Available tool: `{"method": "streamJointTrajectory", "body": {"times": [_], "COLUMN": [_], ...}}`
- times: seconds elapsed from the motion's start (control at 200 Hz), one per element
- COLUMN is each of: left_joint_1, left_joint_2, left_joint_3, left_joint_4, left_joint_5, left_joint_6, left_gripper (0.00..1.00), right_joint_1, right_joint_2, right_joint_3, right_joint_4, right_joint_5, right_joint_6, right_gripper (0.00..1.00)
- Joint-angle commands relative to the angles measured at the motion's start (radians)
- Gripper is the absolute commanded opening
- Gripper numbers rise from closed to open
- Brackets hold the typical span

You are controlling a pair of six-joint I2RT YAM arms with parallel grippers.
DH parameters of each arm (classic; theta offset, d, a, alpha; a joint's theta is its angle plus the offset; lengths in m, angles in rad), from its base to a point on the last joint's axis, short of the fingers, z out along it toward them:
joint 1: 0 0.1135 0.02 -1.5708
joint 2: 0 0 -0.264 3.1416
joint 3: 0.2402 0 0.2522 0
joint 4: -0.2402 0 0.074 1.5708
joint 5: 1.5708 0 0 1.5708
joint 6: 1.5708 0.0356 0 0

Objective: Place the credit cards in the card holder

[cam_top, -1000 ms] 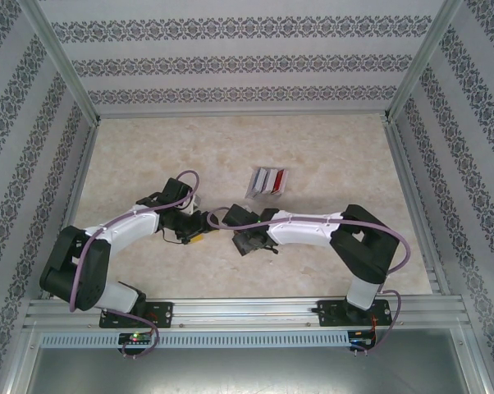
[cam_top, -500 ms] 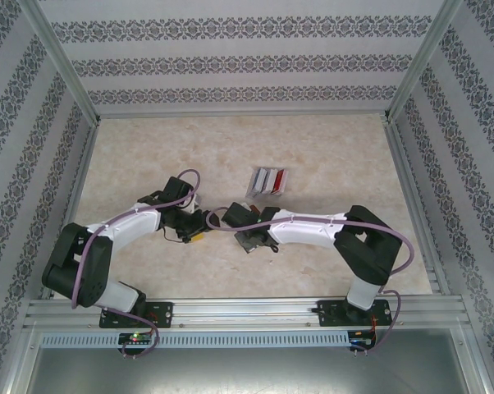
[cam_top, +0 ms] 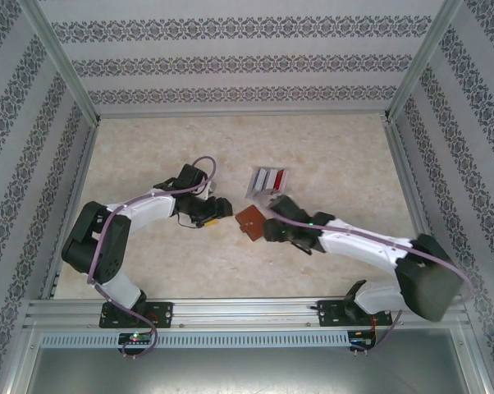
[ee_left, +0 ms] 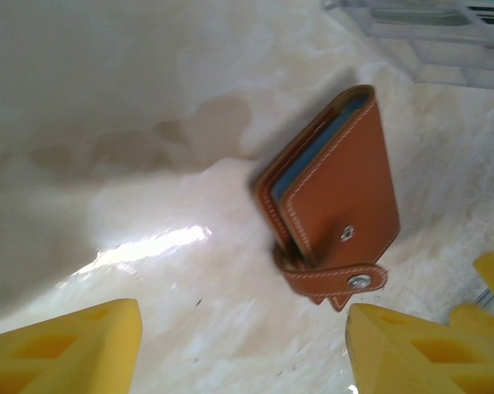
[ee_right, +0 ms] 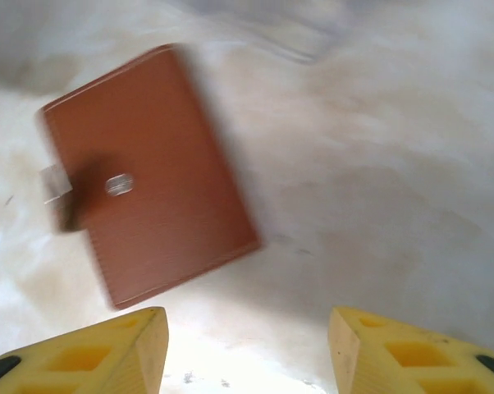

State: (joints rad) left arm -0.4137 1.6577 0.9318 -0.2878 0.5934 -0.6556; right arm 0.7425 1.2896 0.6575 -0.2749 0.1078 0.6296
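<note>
The card holder (cam_top: 249, 220), reddish-brown and folded shut, lies flat on the table between my two grippers. In the left wrist view the card holder (ee_left: 337, 205) shows a blue inner edge, and its clasp tab sticks out towards me. My left gripper (cam_top: 217, 209) is just left of it, open with nothing between the yellow fingers (ee_left: 66, 349). My right gripper (cam_top: 272, 230) is just right of it, open and not touching the card holder (ee_right: 148, 172). The credit cards (cam_top: 268, 180), red, white and grey, stand in a clear rack behind the holder.
The clear rack (ee_left: 427, 29) is close behind the card holder, at the top right of the left wrist view. Patterned walls and metal rails (cam_top: 75, 176) enclose the pale marbled table (cam_top: 329, 156) on three sides.
The right arm has swung out to the right and uncovered the card holder, which now lies free on the table. The left gripper has shifted slightly right, towards it.
</note>
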Motion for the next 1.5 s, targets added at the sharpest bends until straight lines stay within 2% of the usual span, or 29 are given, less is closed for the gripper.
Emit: {"method": "streamJointTrajectory", "body": {"times": [0.0,0.135,0.26,0.345,0.465,0.585,0.699,0.899,1.014,1.104,1.234,1.309,1.419,1.494], "left_joint_1": [-0.023,-0.047,-0.075,-0.088,-0.107,-0.121,-0.155,-0.218,-0.253,-0.257,-0.248,-0.242,-0.238,-0.238], "left_joint_2": [0.047,0.129,0.171,0.196,0.178,0.144,0.093,0.031,0.010,-0.026,-0.119,-0.189,-0.259,-0.254], "left_joint_3": [0.051,0.120,0.144,0.154,0.101,0.045,-0.010,-0.081,-0.099,-0.118,-0.088,-0.075,-0.036,-0.020], "left_joint_4": [0.082,0.098,0.104,0.097,0.121,0.153,0.176,0.244,0.263,0.242,0.050,-0.035,-0.128,-0.132], "left_joint_5": [0.007,0.032,0.049,0.095,0.102,0.142,0.153,0.185,0.177,0.141,-0.055,-0.181,-0.367,-0.479], "left_joint_6": [0.055,0.079,0.095,0.105,0.097,0.069,0.064,0.009,-0.025,-0.038,0.044,0.101,0.212,0.289], "left_gripper": [0.67,0.65,0.64,0.51,0.40,0.29,0.23,0.19,0.20,0.21,0.30,0.42,0.61,0.66], "right_joint_1": [-0.083,-0.140,-0.178,-0.180,-0.183,-0.184,-0.189,-0.193,-0.198,-0.201,-0.203,-0.206,-0.207,-0.209], "right_joint_2": [-0.082,-0.124,-0.073,-0.021,0.058,0.111,0.153,0.201,0.219,0.230,0.230,0.238,0.252,0.257], "right_joint_3": [-0.108,-0.155,-0.176,-0.183,-0.175,-0.173,-0.155,-0.118,-0.100,-0.078,-0.071,-0.063,-0.048,-0.041], "right_joint_4": [0.173,0.234,0.333,0.410,0.473,0.479,0.491,0.519,0.542,0.539,0.529,0.532,0.520,0.485], "right_joint_5": [-0.186,-0.260,-0.358,-0.389,-0.434,-0.426,-0.437,-0.454,-0.474,-0.502,-0.513,-0.540,-0.572,-0.581], "right_joint_6": [0.235,0.275,0.340,0.387,0.419,0.423,0.395,0.359,0.358,0.343,0.328,0.314,0.302,0.308], "right_gripper": [0.56,0.58,0.58,0.58,0.57,0.56,0.53,0.46,0.40,0.24,0.07,0.00,0.00,0.16]}}
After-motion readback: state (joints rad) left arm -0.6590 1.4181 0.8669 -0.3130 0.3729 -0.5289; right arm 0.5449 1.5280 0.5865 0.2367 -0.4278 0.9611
